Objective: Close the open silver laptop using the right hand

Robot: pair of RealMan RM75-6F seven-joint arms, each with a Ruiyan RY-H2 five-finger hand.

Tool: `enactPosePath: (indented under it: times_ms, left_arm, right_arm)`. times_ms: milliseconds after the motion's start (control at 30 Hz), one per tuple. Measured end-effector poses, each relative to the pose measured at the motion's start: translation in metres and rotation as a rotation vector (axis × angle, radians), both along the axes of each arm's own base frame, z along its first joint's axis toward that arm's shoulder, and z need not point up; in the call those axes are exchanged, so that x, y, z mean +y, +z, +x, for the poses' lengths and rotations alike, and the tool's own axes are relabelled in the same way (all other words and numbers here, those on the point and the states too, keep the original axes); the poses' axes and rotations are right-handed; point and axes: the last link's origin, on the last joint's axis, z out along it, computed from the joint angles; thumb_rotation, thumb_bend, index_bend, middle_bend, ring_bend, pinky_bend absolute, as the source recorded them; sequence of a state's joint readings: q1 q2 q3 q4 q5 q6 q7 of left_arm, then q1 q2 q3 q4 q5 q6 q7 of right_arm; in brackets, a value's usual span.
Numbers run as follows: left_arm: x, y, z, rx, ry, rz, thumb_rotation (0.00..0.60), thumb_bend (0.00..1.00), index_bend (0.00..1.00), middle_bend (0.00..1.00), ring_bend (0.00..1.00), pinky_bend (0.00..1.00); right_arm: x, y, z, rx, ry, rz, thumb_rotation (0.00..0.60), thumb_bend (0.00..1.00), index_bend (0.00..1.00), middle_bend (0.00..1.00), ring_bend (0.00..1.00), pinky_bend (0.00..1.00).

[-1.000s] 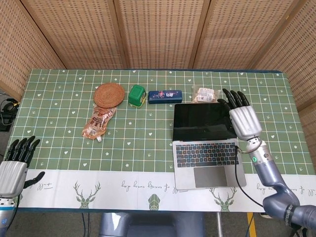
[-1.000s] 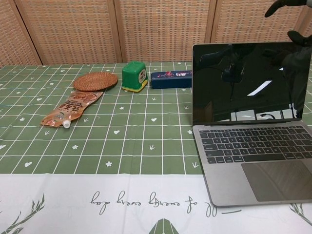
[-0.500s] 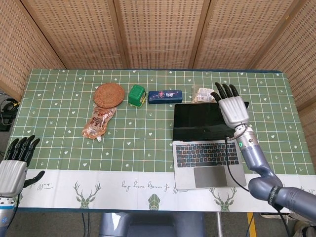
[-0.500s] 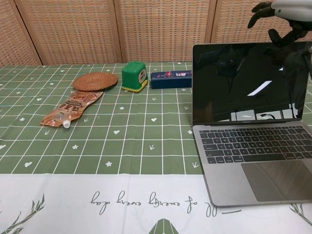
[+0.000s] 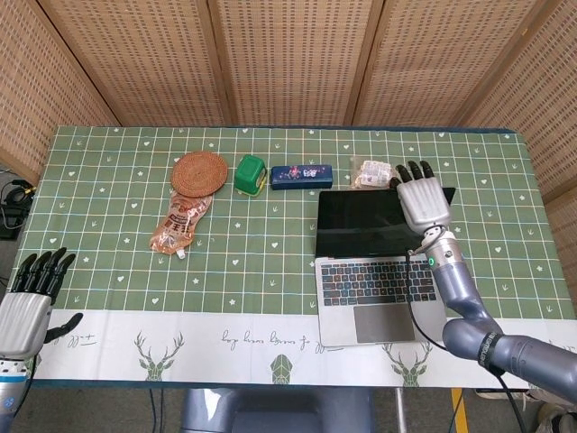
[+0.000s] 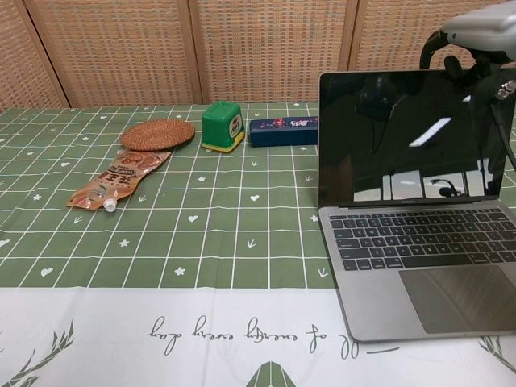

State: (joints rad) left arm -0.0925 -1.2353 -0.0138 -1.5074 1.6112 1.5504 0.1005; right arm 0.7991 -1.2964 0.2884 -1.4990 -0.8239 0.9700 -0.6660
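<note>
Tablecloth [image 5: 108, 207] in green check is covering the table, and the silver laptop [image 5: 374, 271] is sitting open near its front right edge, screen upright. The right hand [image 5: 425, 202] is reaching over the screen's top edge with fingers [image 6: 431, 48] curling down behind the lid, gripping nothing that I can tell. The left hand [image 5: 29, 302] is resting spread and empty at the front left corner. To the left of the laptop and behind it are lying a round woven coaster [image 5: 199, 172], an orange pouch [image 5: 178, 225], a blue tin [image 5: 302, 175], a closed green container [image 5: 251, 174] and a small wrapped packet [image 5: 371, 171].
</note>
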Motion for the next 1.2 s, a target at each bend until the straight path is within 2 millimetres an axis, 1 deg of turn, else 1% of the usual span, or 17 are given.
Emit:
enactPosePath:
  times_ms: [167, 233, 733, 1200]
  left_arm:
    - [-0.001, 0.001, 0.001, 0.0, -0.003, -0.001, 0.6, 0.17, 0.0, 0.0, 0.0, 0.0]
    - [-0.001, 0.001, 0.001, 0.0, -0.003, -0.002, 0.6, 0.17, 0.0, 0.0, 0.0, 0.0]
    - [-0.003, 0.001, 0.003, 0.0, -0.013, -0.015, 0.6, 0.17, 0.0, 0.0, 0.0, 0.0]
    - [-0.008, 0.002, 0.007, -0.003, -0.033, -0.018, 0.6, 0.17, 0.0, 0.0, 0.0, 0.0]
  right_arm:
    - [0.003, 0.001, 0.005, -0.006, 0.014, -0.019, 0.6, 1.0, 0.55, 0.45, 0.36, 0.36]
    - [0.004, 0.002, 0.007, -0.005, 0.019, -0.022, 0.6, 1.0, 0.56, 0.47, 0.38, 0.38]
    - [0.02, 0.006, 0.024, 0.011, 0.04, -0.016, 0.6, 1.0, 0.63, 0.54, 0.46, 0.48]
    - [0.039, 0.01, 0.036, 0.008, 0.04, -0.002, 0.6, 1.0, 0.66, 0.57, 0.49, 0.51]
